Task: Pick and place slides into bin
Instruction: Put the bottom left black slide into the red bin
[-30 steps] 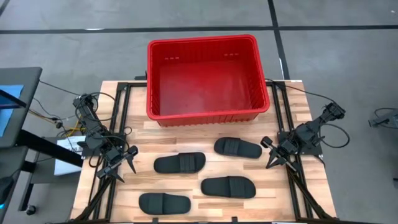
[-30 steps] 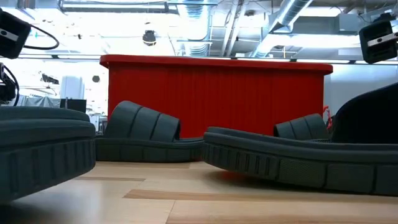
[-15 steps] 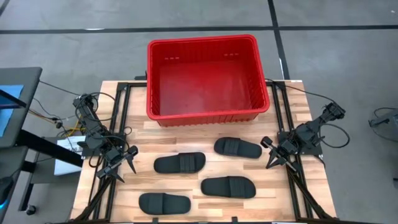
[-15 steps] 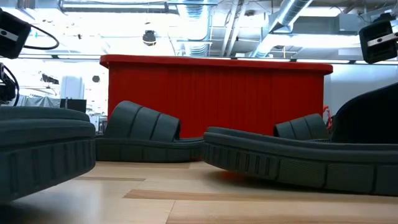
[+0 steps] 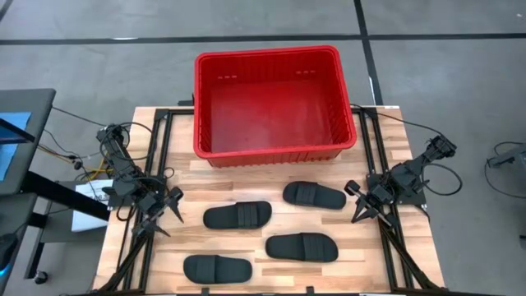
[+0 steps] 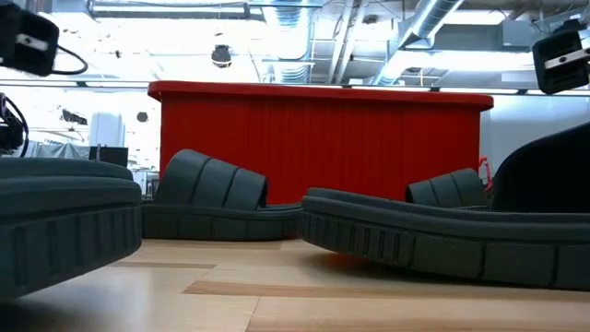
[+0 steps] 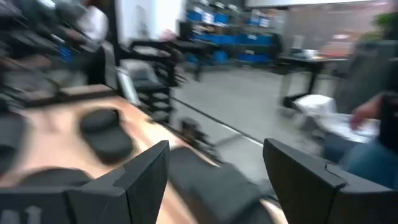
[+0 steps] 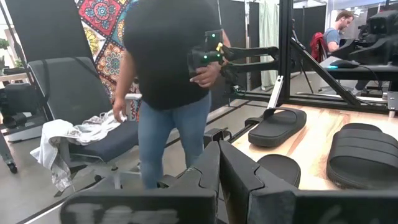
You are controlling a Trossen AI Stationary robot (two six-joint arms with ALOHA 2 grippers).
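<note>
Four black slides lie soles down on the wooden table: one left of centre (image 5: 237, 215), one right of centre (image 5: 314, 196), one nearer (image 5: 301, 247), one at the near edge (image 5: 217, 268). The red bin (image 5: 267, 146) stands at the table's far side and shows no slides inside. My left gripper (image 5: 167, 215) is open and empty at the table's left, beside the slides; its fingers stand wide apart in the left wrist view (image 7: 217, 171). My right gripper (image 5: 359, 207) is shut and empty at the table's right, also seen in its wrist view (image 8: 219, 168).
Black frame rails run along both table sides (image 5: 160, 156). A person (image 8: 168, 74) stands beyond the table's edge by a chair (image 8: 81, 118); another person's arm (image 7: 367, 134) shows off the table. In the low view the bin's wall (image 6: 323, 138) rises behind the slides.
My left gripper has started to swing a little toward the table's right, toward the slides; its wrist view is blurred by the motion. The slides and the bin have stayed in place.
</note>
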